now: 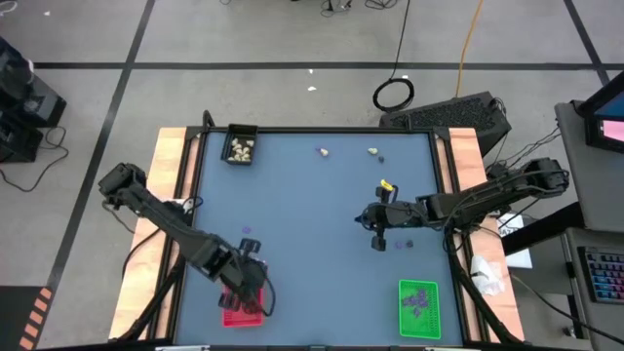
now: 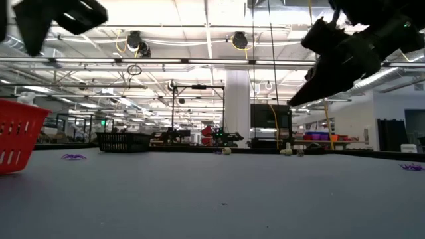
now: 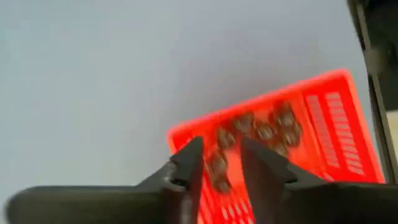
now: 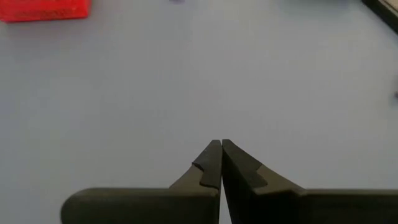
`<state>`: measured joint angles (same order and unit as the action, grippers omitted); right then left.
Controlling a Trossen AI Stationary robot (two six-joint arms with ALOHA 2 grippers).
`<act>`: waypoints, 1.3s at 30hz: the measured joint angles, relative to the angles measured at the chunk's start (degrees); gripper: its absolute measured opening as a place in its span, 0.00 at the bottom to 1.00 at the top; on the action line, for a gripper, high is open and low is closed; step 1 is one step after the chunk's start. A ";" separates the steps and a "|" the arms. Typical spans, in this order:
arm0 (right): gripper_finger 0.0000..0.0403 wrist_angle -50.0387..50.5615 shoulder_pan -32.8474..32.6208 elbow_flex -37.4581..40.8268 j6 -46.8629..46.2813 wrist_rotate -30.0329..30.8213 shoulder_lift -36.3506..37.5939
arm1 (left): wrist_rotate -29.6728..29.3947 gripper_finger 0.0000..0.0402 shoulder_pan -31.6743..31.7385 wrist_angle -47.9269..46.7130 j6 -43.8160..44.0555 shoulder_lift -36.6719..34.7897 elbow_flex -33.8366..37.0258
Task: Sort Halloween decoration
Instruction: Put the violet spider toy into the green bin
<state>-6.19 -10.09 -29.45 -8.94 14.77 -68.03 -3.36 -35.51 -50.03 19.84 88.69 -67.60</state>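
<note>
In the lower left of the high view, the left gripper (image 1: 250,285) hangs over the red tray (image 1: 242,314), which sits at the near edge of the table (image 1: 292,205). In the left wrist view its fingers (image 3: 189,168) stand a little apart with nothing between them, and dark lumps (image 3: 264,129) lie inside the red tray below. At the lower right of the high view, the green tray (image 1: 419,307) holds purple bits (image 1: 421,300).

Nearer the middle of the frame, a purple bit (image 1: 246,232) lies on the table, just above the left gripper. To the right of centre, the right gripper (image 1: 363,218) is over bare table, and in the right wrist view its fingers (image 4: 211,163) are pressed together and hold nothing. A few small bits (image 1: 406,244) lie just below it.

In the upper part of the frame, two cream lumps (image 1: 324,151) lie loose on the table, and the black tray (image 1: 240,147) in the upper left corner holds more cream lumps (image 1: 241,149).
</note>
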 joint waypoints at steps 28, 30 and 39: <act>0.09 49.99 -10.31 -14.14 -28.04 -8.94 2.64 | 8.88 0.00 23.89 86.11 -21.44 -1.76 32.52; 0.13 51.98 -11.65 -14.12 -30.50 -9.09 1.01 | 8.85 0.00 24.41 88.50 -21.76 -1.76 33.82; 0.35 55.59 -14.09 -14.12 -35.53 -10.45 -6.74 | 8.59 0.00 25.31 92.26 -22.13 -1.74 35.72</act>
<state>49.41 -24.18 -43.57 -44.47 4.32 -74.77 5.24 -10.20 42.23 -2.28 86.96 -31.88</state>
